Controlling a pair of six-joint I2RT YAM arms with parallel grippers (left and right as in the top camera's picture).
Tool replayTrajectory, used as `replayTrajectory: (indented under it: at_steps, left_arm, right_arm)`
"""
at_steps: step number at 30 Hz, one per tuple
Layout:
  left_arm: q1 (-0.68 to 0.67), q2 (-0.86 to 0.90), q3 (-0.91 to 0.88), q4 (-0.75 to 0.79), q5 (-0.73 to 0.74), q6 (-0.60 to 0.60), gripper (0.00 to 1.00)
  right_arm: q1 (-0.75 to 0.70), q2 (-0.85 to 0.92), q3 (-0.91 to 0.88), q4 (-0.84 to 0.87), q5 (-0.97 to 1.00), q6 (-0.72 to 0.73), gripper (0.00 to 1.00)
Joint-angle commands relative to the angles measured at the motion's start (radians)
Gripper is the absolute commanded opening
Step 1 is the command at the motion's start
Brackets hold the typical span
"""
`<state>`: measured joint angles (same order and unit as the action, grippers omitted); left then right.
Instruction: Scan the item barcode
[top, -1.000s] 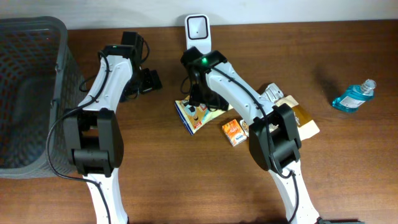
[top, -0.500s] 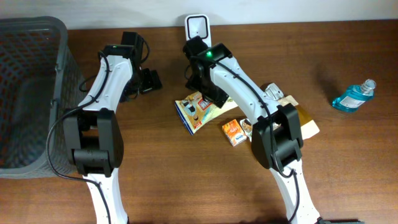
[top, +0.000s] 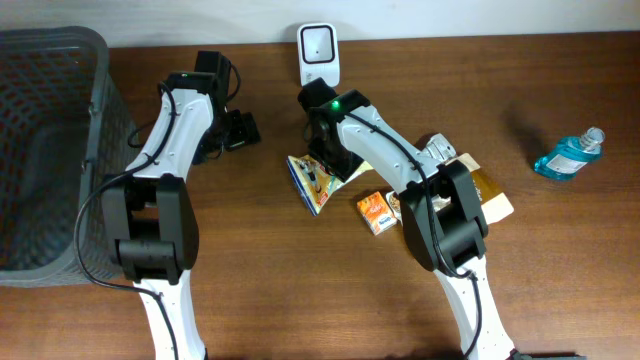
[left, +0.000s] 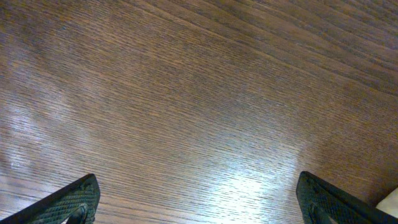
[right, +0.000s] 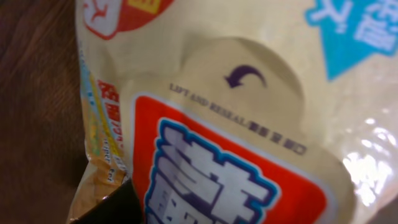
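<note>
Snack packet (right: 249, 124) fills the right wrist view, its cream, red and blue print hard against the camera, with one dark finger (right: 107, 203) touching its lower left edge. The right end effector (top: 324, 160) sits down on the packet from above — whether the jaws have actually clamped it I cannot tell. Seen from overhead, the packet lies tilted on the table (top: 560, 280), just in front of the white scanner (top: 318, 50) at the back edge. Beside it to the right are a small orange box (top: 373, 212) and a brown pouch (top: 490, 195); a blue bottle (top: 566, 157) lies well apart. The left end effector (left: 199, 199) is spread wide over bare wood, near the grey basket (top: 50, 150).
</note>
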<state>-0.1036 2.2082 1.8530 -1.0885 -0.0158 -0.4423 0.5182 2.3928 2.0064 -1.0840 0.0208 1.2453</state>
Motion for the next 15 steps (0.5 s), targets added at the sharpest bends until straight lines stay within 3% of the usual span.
replayTrajectory:
  at_steps: [1,4,8,11,15]
  left_arm:
    - [0.002,-0.030,-0.010,-0.001,-0.007,0.002,0.99]
    - [-0.001,-0.030,-0.010,-0.001,-0.007,0.002,0.99]
    - [0.000,-0.030,-0.010,-0.001,-0.007,0.002,0.99]
    - [0.000,-0.030,-0.010,-0.001,-0.007,0.002,0.99]
    - [0.000,-0.030,-0.010,-0.001,-0.007,0.002,0.99]
  right_arm:
    - [-0.019,0.031,-0.002,-0.036,0.036,-0.120,0.37]
    - [-0.035,0.022,0.035,-0.074,0.040,-0.219,0.33]
    - [-0.056,0.016,0.104,-0.105,0.040,-0.450,0.11]
    - [-0.063,0.014,0.132,-0.110,0.040,-0.670,0.11]
    - [-0.060,0.014,0.132,-0.148,0.040,-0.922,0.21]
